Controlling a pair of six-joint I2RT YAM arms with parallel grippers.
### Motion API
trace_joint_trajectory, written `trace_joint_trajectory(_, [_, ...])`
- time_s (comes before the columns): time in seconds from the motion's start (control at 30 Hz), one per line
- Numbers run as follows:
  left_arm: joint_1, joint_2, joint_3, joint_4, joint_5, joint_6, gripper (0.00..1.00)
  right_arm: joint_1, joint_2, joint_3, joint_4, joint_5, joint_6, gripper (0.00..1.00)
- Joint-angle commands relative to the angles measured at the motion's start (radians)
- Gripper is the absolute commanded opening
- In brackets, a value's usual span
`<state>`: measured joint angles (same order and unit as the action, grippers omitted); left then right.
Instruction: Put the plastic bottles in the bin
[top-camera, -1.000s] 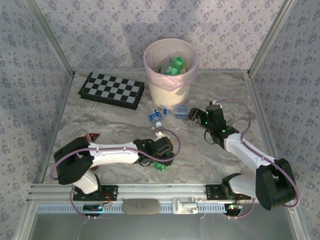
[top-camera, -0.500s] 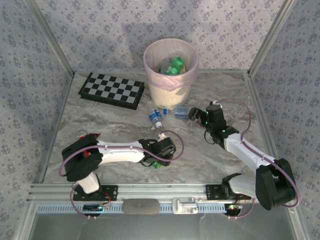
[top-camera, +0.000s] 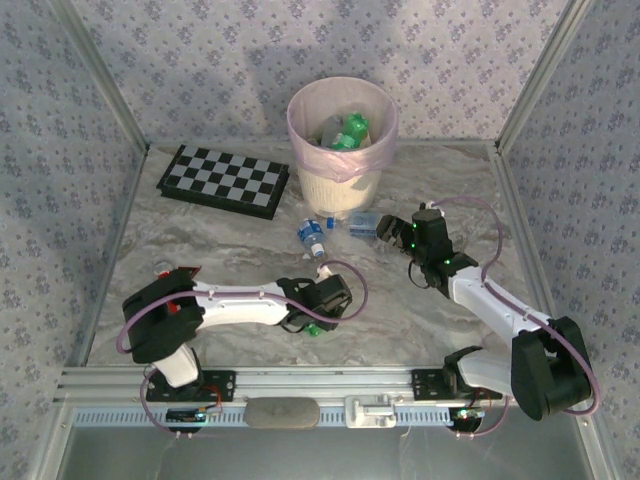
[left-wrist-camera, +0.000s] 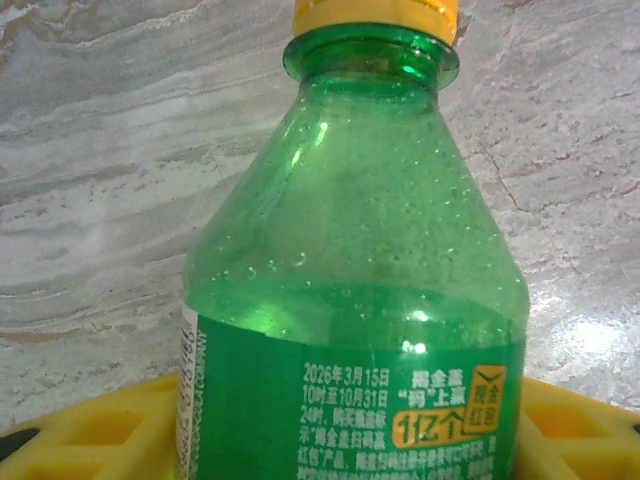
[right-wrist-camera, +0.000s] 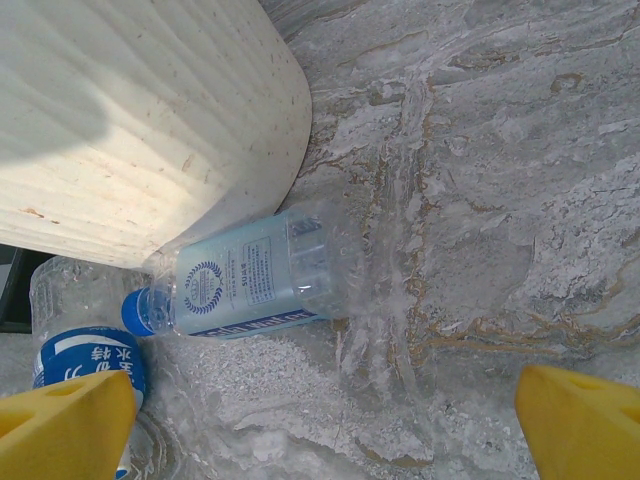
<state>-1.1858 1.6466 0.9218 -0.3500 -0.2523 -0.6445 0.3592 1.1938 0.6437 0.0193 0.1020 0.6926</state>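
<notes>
We're sitting partway through: the bin (top-camera: 338, 188) is holding several green and clear bottles (top-camera: 347, 130), and at least three are left out on the table (right-wrist-camera: 500, 200). Left jaws are straddling the green bottle (left-wrist-camera: 355, 250), one either side of its label; we can't tell if they're actually clamping it. It's translucent plastic with a domed shoulder, droplets inside, a yellow cap and a glossy label. Right jaws are standing wide open, gripping nothing. Ahead of them and off to one side, a clear blue-capped bottle (right-wrist-camera: 245, 280) is lying on its side, touching the bin's ribbed cream wall. A blue-labelled bottle (right-wrist-camera: 85, 360) is lying just beside one of those jaws. A pink film liner (top-camera: 300, 135) is folding over the rim, and the table is looking marbled and somewhat glossy.
</notes>
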Motion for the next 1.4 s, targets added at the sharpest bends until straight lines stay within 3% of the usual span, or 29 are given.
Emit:
trace_joint_trajectory(0.0, [0.008, -0.071, -0.005, -0.02, -0.048, 0.001, 0.54, -0.005, 0.004, -0.007, 0.01, 0.021, 0.017, 0.99])
trace_joint_trajectory(0.43, [0.224, -0.396, -0.046, 0.139, -0.225, 0.041, 0.54, 0.002, 0.034, -0.012, 0.038, 0.0, 0.028, 0.99])
trace_joint_trajectory(0.7, [0.395, -0.498, 0.018, 0.321, -0.146, 0.173, 0.54, 0.007, 0.056, -0.011, 0.054, -0.015, 0.036, 0.99])
trace_joint_trajectory(1.03, [0.567, -0.328, 0.405, 0.267, 0.146, 0.363, 0.54, 0.017, 0.057, -0.016, 0.062, -0.028, 0.048, 0.99])
trace_joint_trajectory(1.37, [0.634, 0.031, 0.925, 0.068, 0.319, 0.465, 0.54, 0.032, 0.013, -0.033, 0.051, -0.026, 0.059, 0.99])
